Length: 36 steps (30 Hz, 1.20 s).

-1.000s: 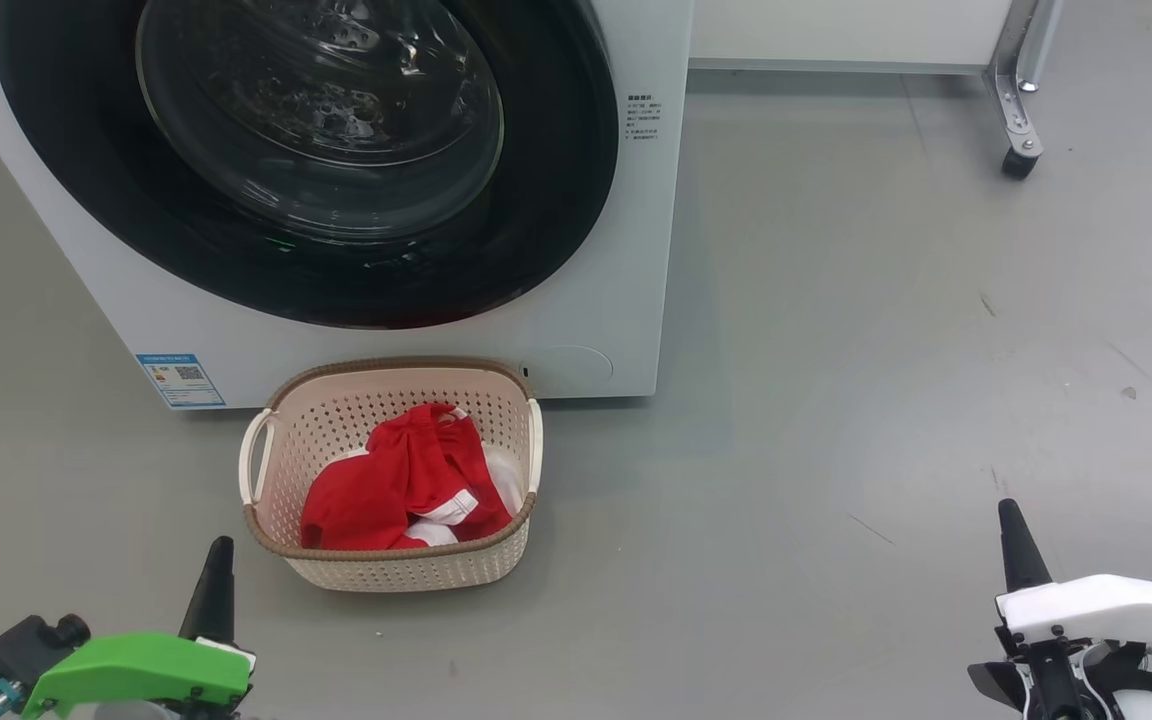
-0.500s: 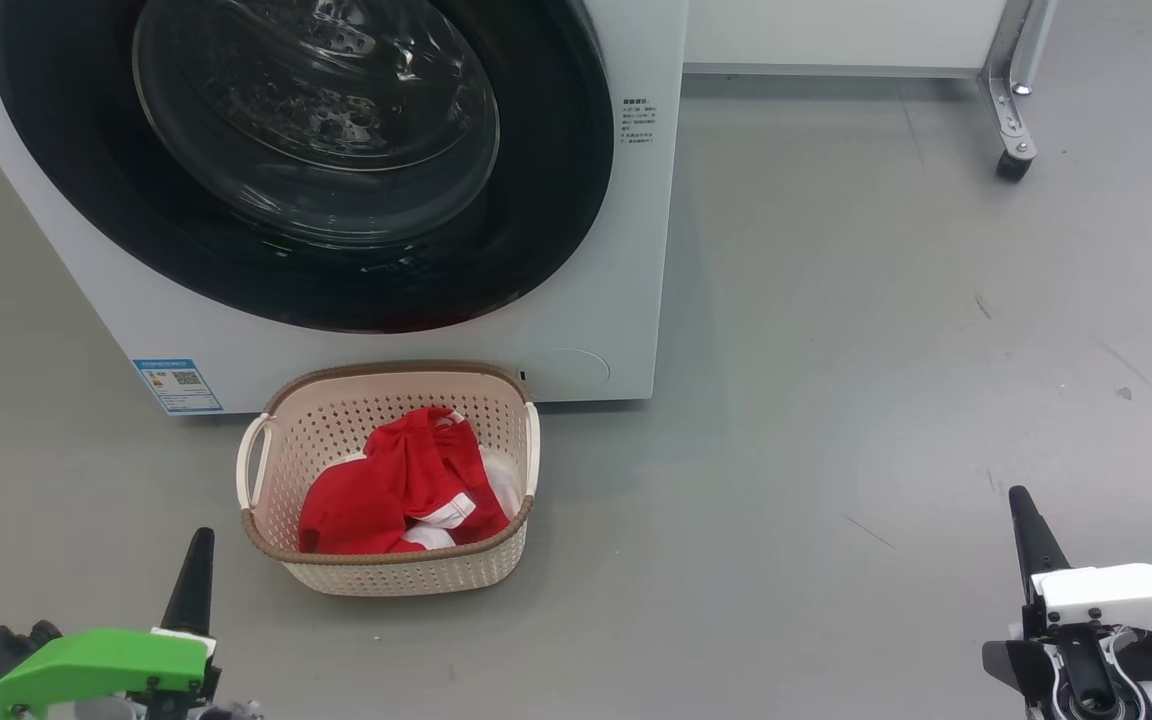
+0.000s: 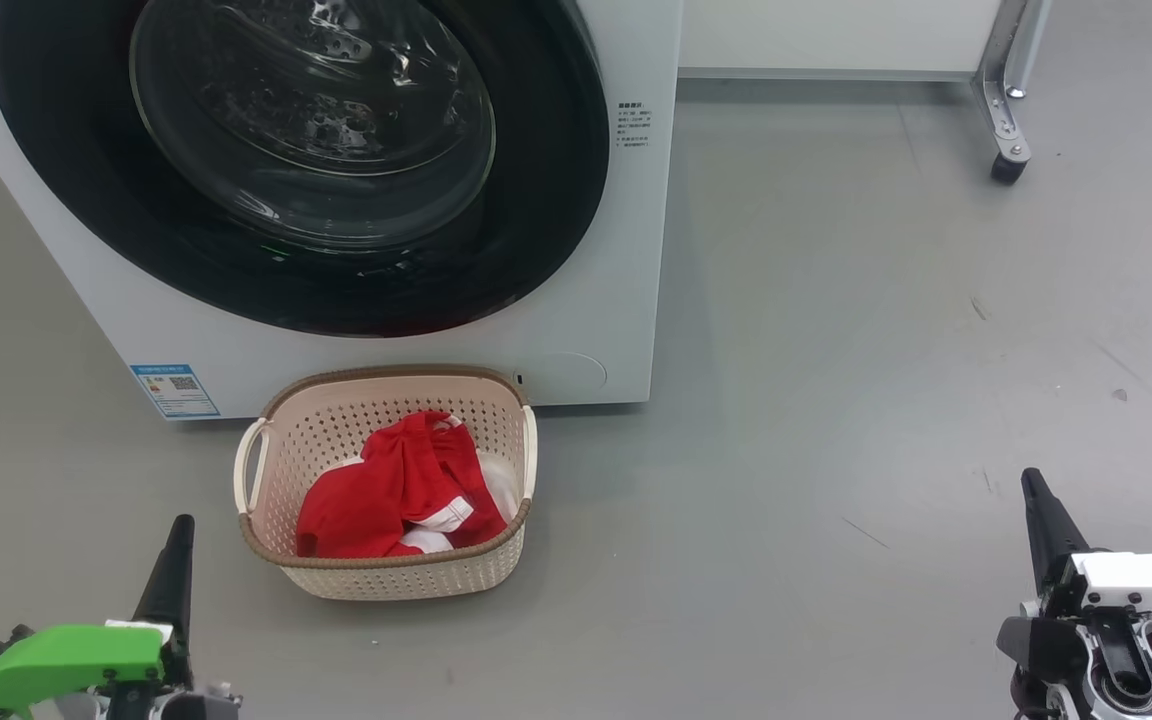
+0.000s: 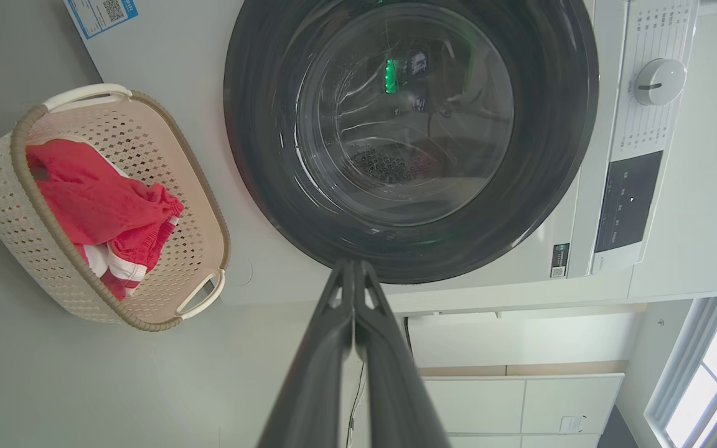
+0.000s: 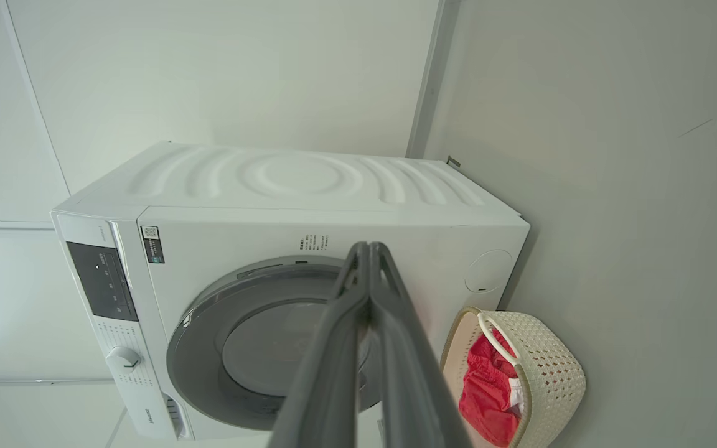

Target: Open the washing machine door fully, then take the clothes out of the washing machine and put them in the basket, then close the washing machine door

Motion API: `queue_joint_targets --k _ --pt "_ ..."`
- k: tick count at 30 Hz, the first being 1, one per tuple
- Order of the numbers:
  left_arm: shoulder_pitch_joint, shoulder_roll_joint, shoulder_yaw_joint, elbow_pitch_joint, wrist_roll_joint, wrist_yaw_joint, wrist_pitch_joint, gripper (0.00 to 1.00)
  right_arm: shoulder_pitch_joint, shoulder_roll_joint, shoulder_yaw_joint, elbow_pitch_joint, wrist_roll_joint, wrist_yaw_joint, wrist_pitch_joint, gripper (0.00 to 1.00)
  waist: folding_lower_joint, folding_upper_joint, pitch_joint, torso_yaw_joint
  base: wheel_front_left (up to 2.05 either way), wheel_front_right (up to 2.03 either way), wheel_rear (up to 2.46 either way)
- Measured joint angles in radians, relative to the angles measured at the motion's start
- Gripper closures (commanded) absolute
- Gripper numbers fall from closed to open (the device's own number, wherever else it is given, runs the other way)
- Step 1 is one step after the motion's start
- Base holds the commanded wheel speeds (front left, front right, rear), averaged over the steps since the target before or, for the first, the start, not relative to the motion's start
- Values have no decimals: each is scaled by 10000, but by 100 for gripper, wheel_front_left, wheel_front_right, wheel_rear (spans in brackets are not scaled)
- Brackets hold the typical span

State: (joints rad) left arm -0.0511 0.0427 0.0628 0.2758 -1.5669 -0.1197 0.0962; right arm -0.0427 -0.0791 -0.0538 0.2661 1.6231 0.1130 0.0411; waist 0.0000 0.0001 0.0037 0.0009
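The left gripper (image 4: 353, 269) has its fingers pressed together on nothing, and so does the right gripper (image 5: 368, 249). Both hang above a bare grey floor (image 3: 836, 400) marked with a few scuffs. At 2 o'clock from the left gripper the basket (image 3: 406, 578) stands on that floor, with the clothes (image 3: 386, 490) heaped inside. At its 12 o'clock is the washing machine (image 3: 626, 250), with the washing machine door (image 3: 556, 200) shut. A castored metal leg (image 3: 1008, 150) stands at 12 o'clock from the right gripper. Since a second ago both grippers have slid outward; the basket and clothes lie unchanged.
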Motion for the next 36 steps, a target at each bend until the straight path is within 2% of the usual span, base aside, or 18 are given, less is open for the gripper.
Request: queue_joint_targets --k 3,36 --pt "-98 0 56 0 -360 -2 82 100 -79 -13 -56 6 362 4 79 100 0 0 -8 -7 0 0 0" --pt "-113 -2 69 0 -360 -2 82 100 -117 -15 -88 94 387 35 81 100 0 0 -9 -9 0 0 0"
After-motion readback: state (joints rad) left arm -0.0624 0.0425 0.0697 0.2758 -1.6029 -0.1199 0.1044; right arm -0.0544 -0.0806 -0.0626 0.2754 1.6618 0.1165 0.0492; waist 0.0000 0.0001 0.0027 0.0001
